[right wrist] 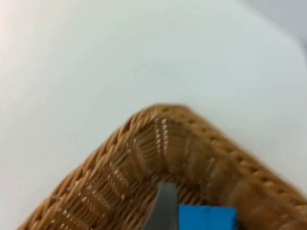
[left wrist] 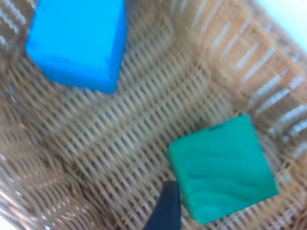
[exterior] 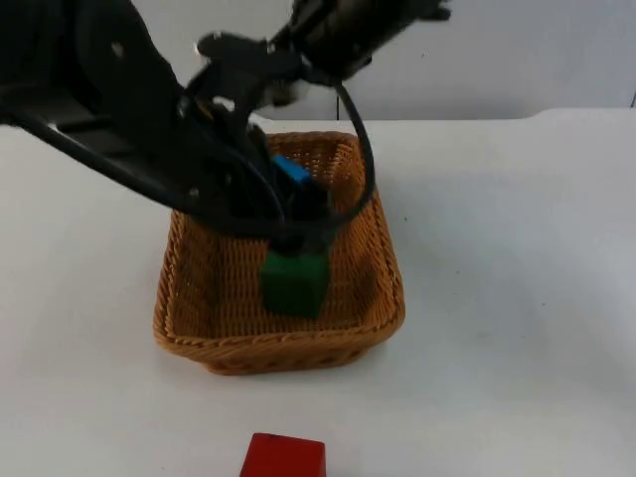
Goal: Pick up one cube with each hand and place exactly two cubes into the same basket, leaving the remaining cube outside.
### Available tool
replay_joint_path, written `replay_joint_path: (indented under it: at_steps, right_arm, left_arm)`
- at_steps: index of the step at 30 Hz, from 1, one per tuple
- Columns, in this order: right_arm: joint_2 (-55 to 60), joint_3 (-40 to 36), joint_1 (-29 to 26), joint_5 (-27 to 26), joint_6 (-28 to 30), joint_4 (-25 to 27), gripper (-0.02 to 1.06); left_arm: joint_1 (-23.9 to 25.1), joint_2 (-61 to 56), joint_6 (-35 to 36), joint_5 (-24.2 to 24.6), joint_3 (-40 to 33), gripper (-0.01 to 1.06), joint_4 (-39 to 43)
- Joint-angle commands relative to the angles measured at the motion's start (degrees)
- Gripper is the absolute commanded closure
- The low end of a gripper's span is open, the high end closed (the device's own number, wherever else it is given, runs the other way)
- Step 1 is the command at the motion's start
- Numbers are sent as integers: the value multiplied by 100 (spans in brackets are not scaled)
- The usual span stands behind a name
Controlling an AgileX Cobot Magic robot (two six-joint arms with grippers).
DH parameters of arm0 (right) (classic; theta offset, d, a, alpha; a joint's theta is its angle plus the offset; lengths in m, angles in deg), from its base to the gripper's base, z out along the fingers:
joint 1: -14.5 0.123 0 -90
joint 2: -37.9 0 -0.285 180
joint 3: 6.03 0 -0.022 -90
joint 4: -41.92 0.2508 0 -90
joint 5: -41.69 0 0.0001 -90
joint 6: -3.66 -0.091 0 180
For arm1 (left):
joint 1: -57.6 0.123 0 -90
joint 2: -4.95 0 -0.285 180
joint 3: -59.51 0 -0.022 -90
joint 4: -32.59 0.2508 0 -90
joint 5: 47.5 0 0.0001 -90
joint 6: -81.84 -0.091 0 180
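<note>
White table [exterior: 517, 298] carries a basket [exterior: 189, 333] holding blue cube [exterior: 291, 169] and green cube [exterior: 294, 283]; left gripper [exterior: 298, 238] just above green, grip unclear; right gripper [exterior: 253, 84] at 12 o'clock, grip unclear; red cube [exterior: 283, 457] at 6 o'clock outside.

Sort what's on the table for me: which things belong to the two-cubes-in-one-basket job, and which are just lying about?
Belongs to the job:
- wicker basket
- blue cube, lying in the basket
- green cube, in the basket under the left gripper
- right gripper, at the basket's far corner

Just lying about:
- red cube, on the table outside the basket
</note>
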Motion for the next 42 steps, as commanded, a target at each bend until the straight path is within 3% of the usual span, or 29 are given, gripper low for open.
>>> replay_joint_path:
  at_steps: [1, 8, 27, 37, 42]
  right_arm:
    - [-247, 33, 35, 224, -13, -92, 33]
    - [-968, 33, 35, 1065, -65, -224, 33]
    - [-1664, 2, 35, 2144, -338, -176, 33]
    - [-1692, 2, 35, 2266, -447, -165, 33]
    - [-1692, -342, 35, 2055, -489, -153, 33]
  left_arm:
    - [-30, -316, -13, 153, 36, 30, 114]
    - [-30, -1209, -13, 449, 36, 30, 371]
    - [-8, -1894, 52, 1454, 36, 30, 547]
    - [3, -2306, 139, 1619, -49, 30, 760]
    - [3, -2623, 333, 1542, -232, 30, 870]
